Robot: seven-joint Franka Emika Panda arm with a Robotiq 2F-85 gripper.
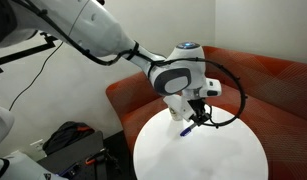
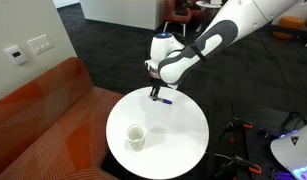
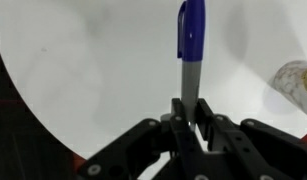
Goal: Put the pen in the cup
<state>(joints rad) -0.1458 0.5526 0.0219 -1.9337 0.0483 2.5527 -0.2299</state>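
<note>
My gripper (image 3: 191, 112) is shut on the pen (image 3: 190, 45), a slim marker with a blue cap and grey barrel that sticks out ahead of the fingers in the wrist view. In both exterior views the gripper (image 1: 196, 117) (image 2: 156, 94) holds the pen (image 1: 185, 129) (image 2: 165, 100) above the round white table (image 2: 183, 140), near its far edge. The white paper cup (image 2: 137, 136) stands upright on the table, well apart from the gripper. The cup's side shows at the right edge of the wrist view (image 3: 297, 82). The cup shows in both exterior views.
An orange-red sofa (image 1: 263, 80) (image 2: 43, 110) curves round the table (image 1: 208, 150). A black bag and gear (image 1: 71, 140) lie on a black bench beside it. Black cable loops hang off the wrist (image 1: 233, 95). My own base (image 2: 293, 150) stands by the table.
</note>
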